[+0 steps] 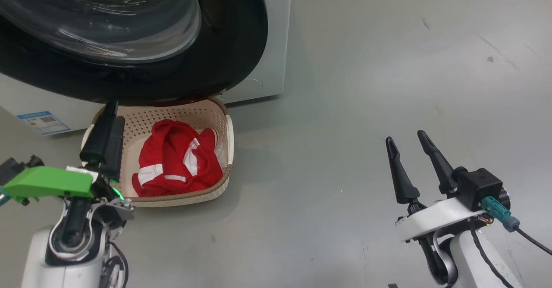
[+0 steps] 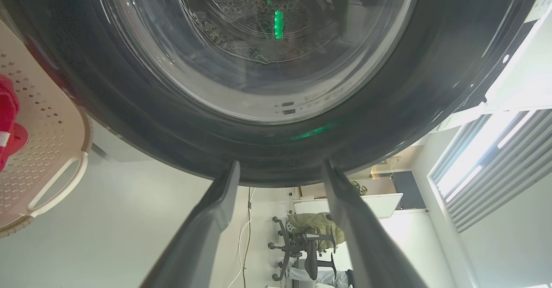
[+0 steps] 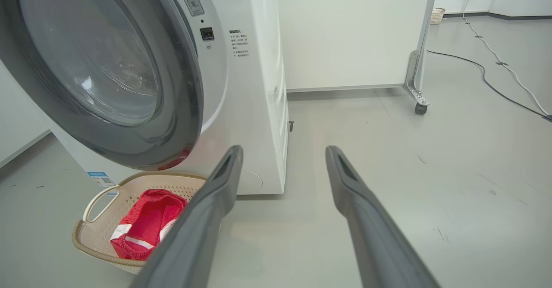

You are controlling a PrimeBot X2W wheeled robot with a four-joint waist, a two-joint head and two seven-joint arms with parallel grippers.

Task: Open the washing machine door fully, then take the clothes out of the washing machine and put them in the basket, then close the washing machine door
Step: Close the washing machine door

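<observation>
The clothes [image 1: 177, 163] lie in the basket [image 1: 172, 199] on the floor [image 1: 345, 107], partly under the open washing machine door [image 1: 233, 42]; the left claw [image 2: 281, 167], fingers spread and empty, points at the door's bottom edge; the right claw [image 1: 405, 136] is spread too, well apart. A push could slip off the shiny door, or the door could knock the basket; the blue label [image 1: 43, 122] and the printed sticker [image 3: 238, 42] are too small to read.

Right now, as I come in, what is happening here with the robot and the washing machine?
The red clothes lie in the basket on the floor in front of the washing machine. Its door stands partly open and hangs over the basket. The left gripper is open and empty, with its fingers pointing at the door's lower rim. The right gripper is open and empty above the floor. Closing the door seems to be the step left.
</observation>
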